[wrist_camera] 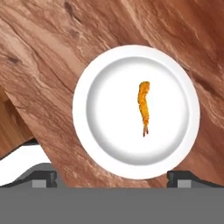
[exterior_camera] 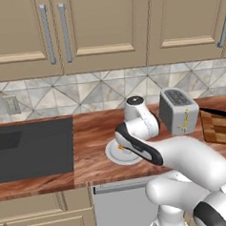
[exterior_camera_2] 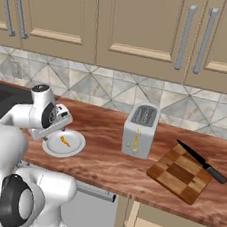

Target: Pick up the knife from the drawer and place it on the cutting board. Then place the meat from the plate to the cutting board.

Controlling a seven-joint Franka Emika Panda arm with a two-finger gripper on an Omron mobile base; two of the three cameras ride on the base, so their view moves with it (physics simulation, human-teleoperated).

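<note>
so the knife (exterior_camera_2: 200, 160) already lies on the cutting board (exterior_camera_2: 180, 173) at right of frame, while i hover my wide-open, empty gripper (wrist_camera: 112, 177) over the meat (wrist_camera: 143, 106) on the plate (wrist_camera: 87, 131).

Rises white from the near edge of the scene, elbow bent high, forearm reaching forward and turning the hand straight down over the left part of the counter. Carries the gripper (wrist_camera: 112, 177) with jaws spread to their widest, one dark fingertip (wrist_camera: 43, 178) at the left of the hand view, the other at the right. Holds nothing between them, well clear of the surface below.
</note>
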